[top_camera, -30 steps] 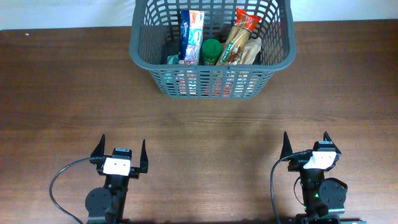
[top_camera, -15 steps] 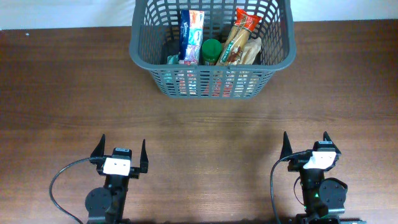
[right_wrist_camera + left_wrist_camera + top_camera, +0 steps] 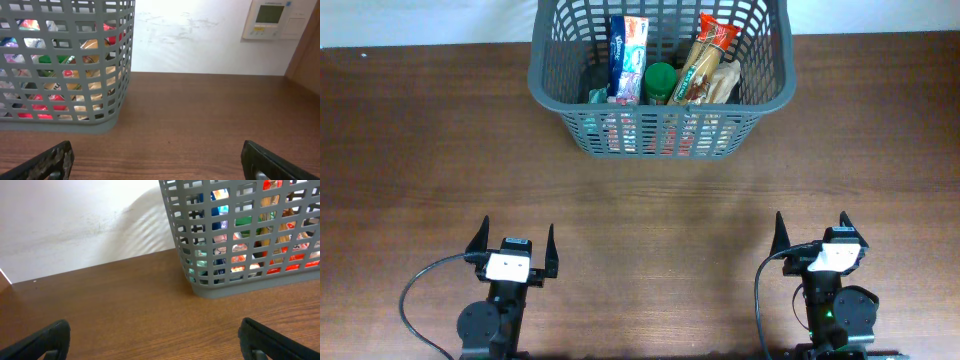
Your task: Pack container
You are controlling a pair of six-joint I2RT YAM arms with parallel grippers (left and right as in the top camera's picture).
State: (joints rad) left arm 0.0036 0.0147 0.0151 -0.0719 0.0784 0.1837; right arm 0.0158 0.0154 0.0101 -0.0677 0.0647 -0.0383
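The dark grey lattice basket (image 3: pixel 770 95) stands at the far middle of the table. It holds a blue and white box (image 3: pixel 627 55), a green-capped item (image 3: pixel 660 82), a tan packet with a red top (image 3: pixel 704 58) and other items. The basket also shows in the left wrist view (image 3: pixel 200 280) and in the right wrist view (image 3: pixel 120 95). My left gripper (image 3: pixel 515 243) is open and empty at the near left, its jaws showing in the left wrist view (image 3: pixel 155 340). My right gripper (image 3: pixel 812 232) is open and empty at the near right, also in the right wrist view (image 3: pixel 157 160).
The brown wooden table (image 3: pixel 640 200) runs to a white wall behind the basket. A white wall panel (image 3: pixel 272 19) hangs at the far right. A wooden edge (image 3: pixel 305 50) stands at the right.
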